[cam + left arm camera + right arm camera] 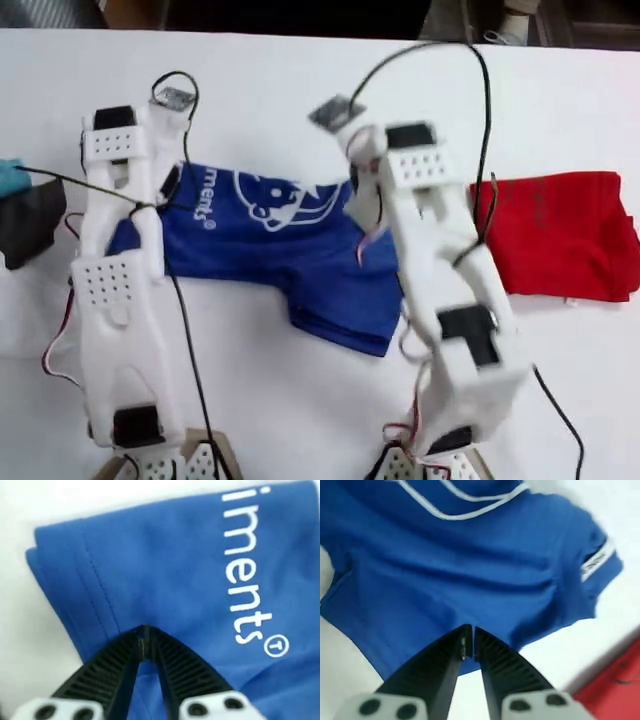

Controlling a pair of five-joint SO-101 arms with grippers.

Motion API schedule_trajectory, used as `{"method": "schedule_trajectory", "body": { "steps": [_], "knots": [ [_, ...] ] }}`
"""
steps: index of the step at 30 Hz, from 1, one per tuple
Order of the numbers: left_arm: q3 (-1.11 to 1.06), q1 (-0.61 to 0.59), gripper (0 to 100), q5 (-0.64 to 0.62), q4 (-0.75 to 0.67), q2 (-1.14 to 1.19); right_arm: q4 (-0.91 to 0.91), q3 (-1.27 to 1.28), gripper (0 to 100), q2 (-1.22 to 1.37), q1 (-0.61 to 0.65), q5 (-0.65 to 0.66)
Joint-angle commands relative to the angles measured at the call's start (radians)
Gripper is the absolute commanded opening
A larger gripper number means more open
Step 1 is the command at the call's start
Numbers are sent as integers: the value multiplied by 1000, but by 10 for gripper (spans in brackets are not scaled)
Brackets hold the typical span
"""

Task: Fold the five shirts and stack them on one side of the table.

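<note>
High view shows the blue shirt (290, 245) lying rumpled on the white table (300, 410) between the two arms. A folded red shirt (560, 235) lies apart on the right. The left gripper (143, 641) is clenched on the blue shirt's hemmed edge beside the white lettering. The right gripper (468, 641) is shut and raised above the blue shirt.

Bright, even light; soft shadows

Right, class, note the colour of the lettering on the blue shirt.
White lettering on the blue shirt; the left wrist view shows it best.
</note>
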State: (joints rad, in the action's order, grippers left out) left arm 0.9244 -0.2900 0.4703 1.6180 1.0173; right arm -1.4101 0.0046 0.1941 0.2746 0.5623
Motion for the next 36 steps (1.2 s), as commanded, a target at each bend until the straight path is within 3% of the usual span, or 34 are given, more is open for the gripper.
{"method": "schedule_trajectory", "body": {
  "steps": [1, 5, 10, 23, 28, 36],
  "knots": [
    [35, 6, 37, -3, -18, 9, 168, 384, 21, -234, 19, -3],
    [35, -3, 37, -3, -12, 11, 234, 654, 21, -351, 19, -3],
    [35, -5, 37, -3, -17, 20, 274, 806, 21, -440, 10, 21],
    [35, -95, 37, -2, -28, 20, 311, 838, 21, -446, -143, 150],
    [35, -84, 37, -2, -6, 8, 306, 833, 21, -456, -148, 163],
    [242, -28, 41, -8, 160, 9, 254, 830, 21, -611, -108, 157]
  ]
}}
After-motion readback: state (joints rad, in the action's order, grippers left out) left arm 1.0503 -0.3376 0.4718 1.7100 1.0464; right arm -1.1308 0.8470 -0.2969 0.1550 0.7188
